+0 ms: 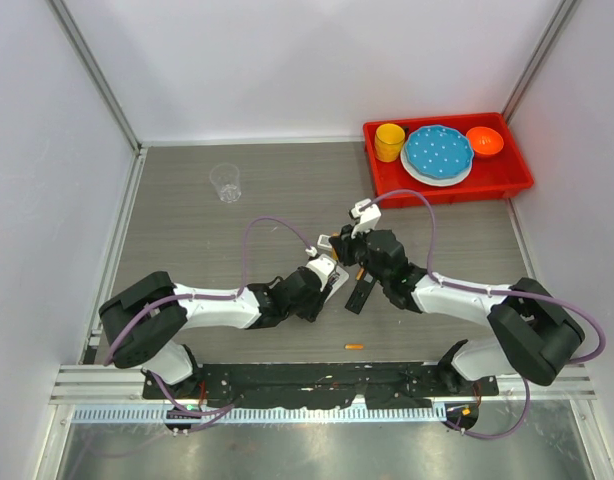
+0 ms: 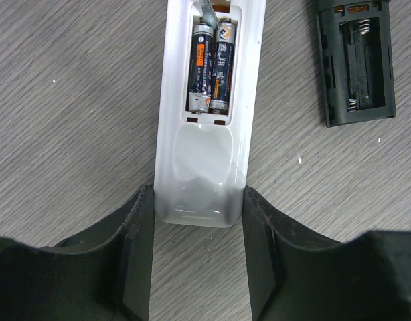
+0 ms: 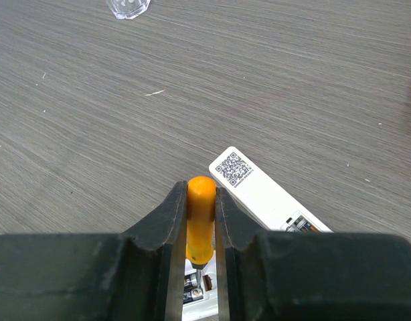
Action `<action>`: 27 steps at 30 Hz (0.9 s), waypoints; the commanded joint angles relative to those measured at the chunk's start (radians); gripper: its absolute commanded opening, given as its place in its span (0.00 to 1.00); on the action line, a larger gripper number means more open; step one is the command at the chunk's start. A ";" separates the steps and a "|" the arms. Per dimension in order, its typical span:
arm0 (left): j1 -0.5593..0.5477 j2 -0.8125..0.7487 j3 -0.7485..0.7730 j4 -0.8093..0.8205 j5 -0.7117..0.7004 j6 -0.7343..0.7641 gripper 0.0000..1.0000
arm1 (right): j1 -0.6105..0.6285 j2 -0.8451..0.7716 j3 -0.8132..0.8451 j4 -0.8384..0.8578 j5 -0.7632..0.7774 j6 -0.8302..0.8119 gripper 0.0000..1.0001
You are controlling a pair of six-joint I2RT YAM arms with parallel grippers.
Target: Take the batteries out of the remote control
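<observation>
Clamping white remote [image 2: 200, 167] w/ L tool [image 2: 199, 200], fingers pressed on both sides of its near end. Pinching screwdriver [image 3: 201, 214] by orange handle in R tool [image 3: 201, 190], jaws narrow; metal tip at bay's far end. In open bay: 2 batteries [image 2: 211, 67], side by side. Beside it on surface [image 2: 71, 100]: black remote [image 2: 356, 63], bay open, springs bare. Near front edge: loose orange battery [image 1: 354, 346].

The grey wood-grain table [image 1: 187, 235] carries a clear cup [image 1: 225, 182] toward its far left and a red tray [image 1: 517, 182] in the far right corner. Near the middle a white remote [image 2: 202, 174] lies back-up. Close beside it, not touching, lies a black remote [image 2: 356, 67] with its compartment open. A small orange battery [image 1: 354, 346] lies alone near the near edge.
</observation>
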 commanded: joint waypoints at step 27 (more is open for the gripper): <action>-0.006 0.007 -0.030 -0.123 -0.008 -0.043 0.00 | -0.139 -0.083 -0.146 0.294 -0.474 0.391 0.01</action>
